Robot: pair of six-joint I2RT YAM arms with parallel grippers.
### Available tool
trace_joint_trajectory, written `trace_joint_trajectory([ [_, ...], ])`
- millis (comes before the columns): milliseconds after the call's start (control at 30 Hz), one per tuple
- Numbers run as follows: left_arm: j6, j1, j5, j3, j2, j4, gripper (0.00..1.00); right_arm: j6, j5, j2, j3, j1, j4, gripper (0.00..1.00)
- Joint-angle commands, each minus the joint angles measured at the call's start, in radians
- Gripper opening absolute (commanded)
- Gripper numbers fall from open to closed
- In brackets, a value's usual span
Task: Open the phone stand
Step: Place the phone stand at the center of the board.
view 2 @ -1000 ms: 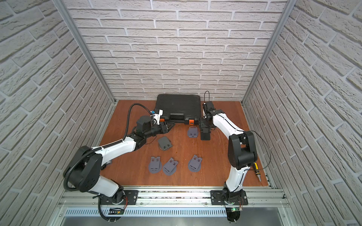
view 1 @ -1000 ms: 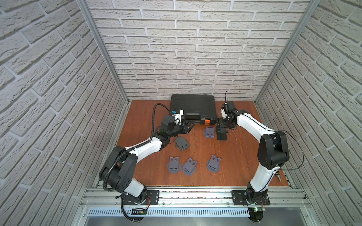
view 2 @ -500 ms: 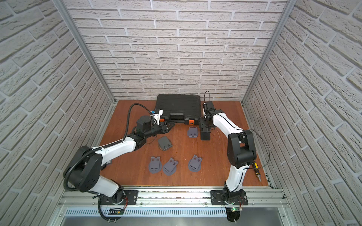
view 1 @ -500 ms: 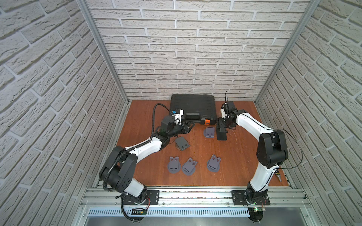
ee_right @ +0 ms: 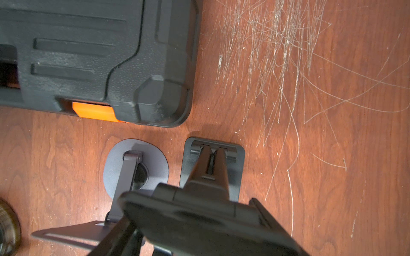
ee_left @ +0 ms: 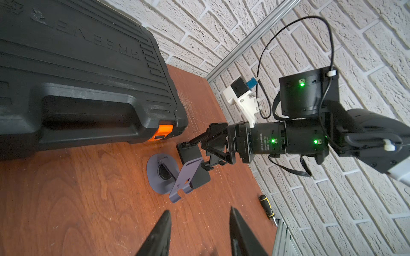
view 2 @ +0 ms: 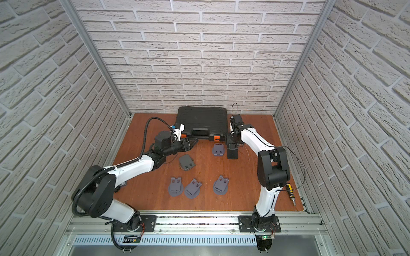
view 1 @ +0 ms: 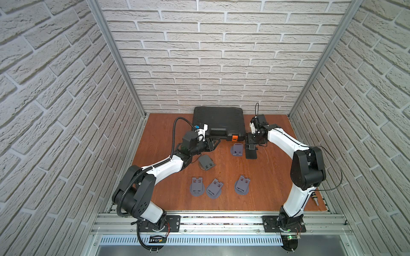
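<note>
The black phone stand [view 1: 251,153], three o'clock of a purple stand [view 1: 237,149], looks unfolded, right hand [ee_left: 195,156] grasping its plate, left hand [ee_left: 199,213] released; seemingly only letting go is left.

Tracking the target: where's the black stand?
The black stand sits back right in both top views, beside a grey stand, in the right end effector.
</note>
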Motion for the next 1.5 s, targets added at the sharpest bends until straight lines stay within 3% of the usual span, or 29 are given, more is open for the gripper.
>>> trace_joint_trajectory([
  [0,0.003,0.003,0.002,-0.007,-0.013,0.042,0.44,0.011,0.01,0.008,-0.02,-0.007,-0.01,0.46],
  [633,-0.005,0.0,0.012,-0.02,-0.01,0.074,0.43,0.012,0.018,-0.052,0.007,-0.009,-0.072,0.69],
  [833,-0.008,0.001,0.013,-0.021,-0.007,0.082,0.43,0.007,0.027,-0.065,0.018,-0.009,-0.093,0.84],
  [1167,-0.013,-0.003,0.015,-0.019,-0.002,0.094,0.42,0.01,0.014,-0.102,0.047,-0.01,-0.136,0.86],
  [1267,-0.013,-0.004,0.016,-0.019,0.0,0.094,0.42,0.025,0.017,-0.127,0.057,-0.009,-0.167,0.84],
  [1333,-0.013,-0.005,0.018,-0.016,0.001,0.095,0.42,0.038,0.018,-0.151,0.058,-0.009,-0.184,0.75],
  [1467,-0.013,-0.006,0.019,-0.017,0.002,0.1,0.42,0.065,0.024,-0.196,0.054,-0.008,-0.215,0.38],
])
